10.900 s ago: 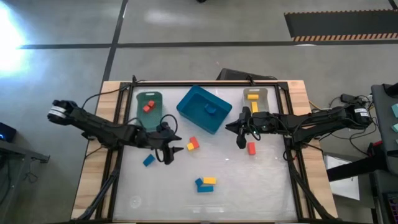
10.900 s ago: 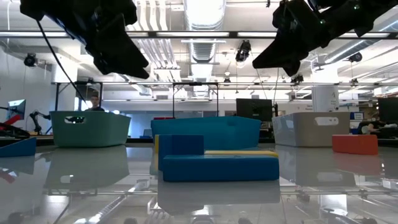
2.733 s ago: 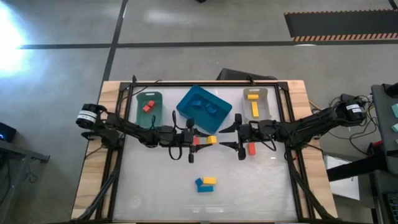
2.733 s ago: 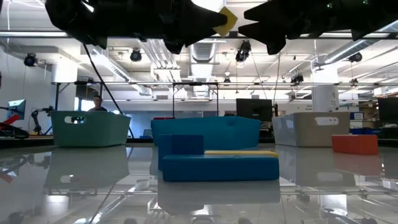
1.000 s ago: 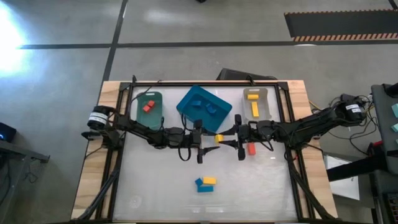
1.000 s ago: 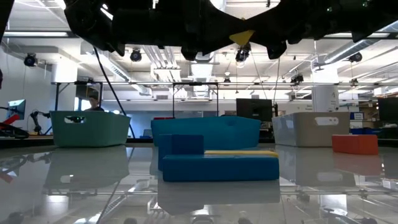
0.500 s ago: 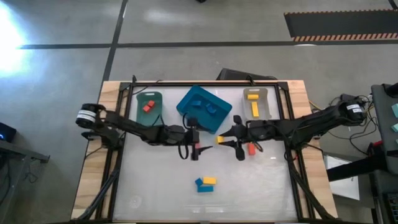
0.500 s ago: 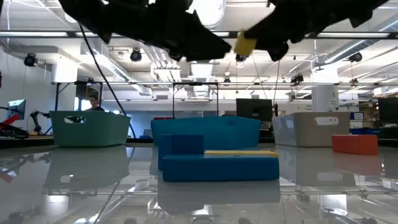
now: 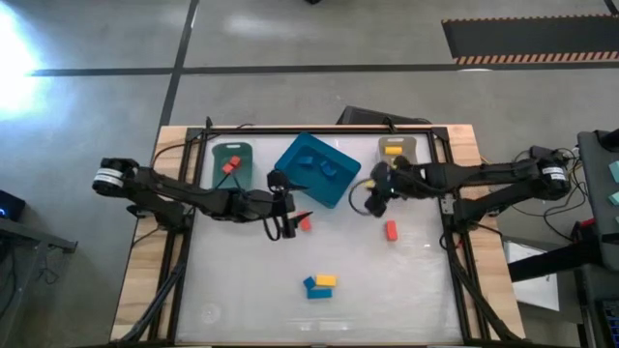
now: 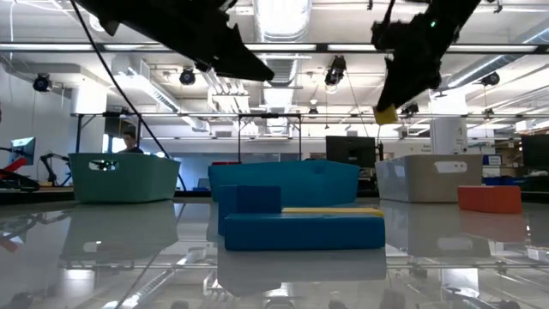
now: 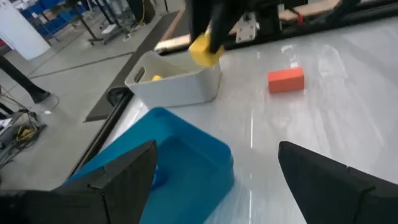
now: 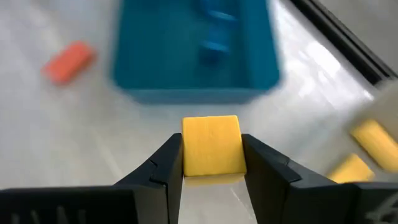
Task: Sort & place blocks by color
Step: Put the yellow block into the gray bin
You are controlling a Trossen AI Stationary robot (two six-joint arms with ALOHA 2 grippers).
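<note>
a lab or workshop hall: bare concrete floor (image 9: 290, 39) with hazard-striped mat (image 9: 527, 43), exposed ceiling ducts (image 10: 279, 69), and workstation monitors (image 10: 350, 151).

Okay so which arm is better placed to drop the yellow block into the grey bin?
The right arm. The right gripper is shut on the yellow block and sits beside the grey bin, which holds yellow pieces. The left gripper is open and empty, near the blue bin.

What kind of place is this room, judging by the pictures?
Probably a robotics lab or workshop: exposed ceiling ducts, a hazard-striped floor mat, and shelves with blue storage bins beyond the table.
</note>
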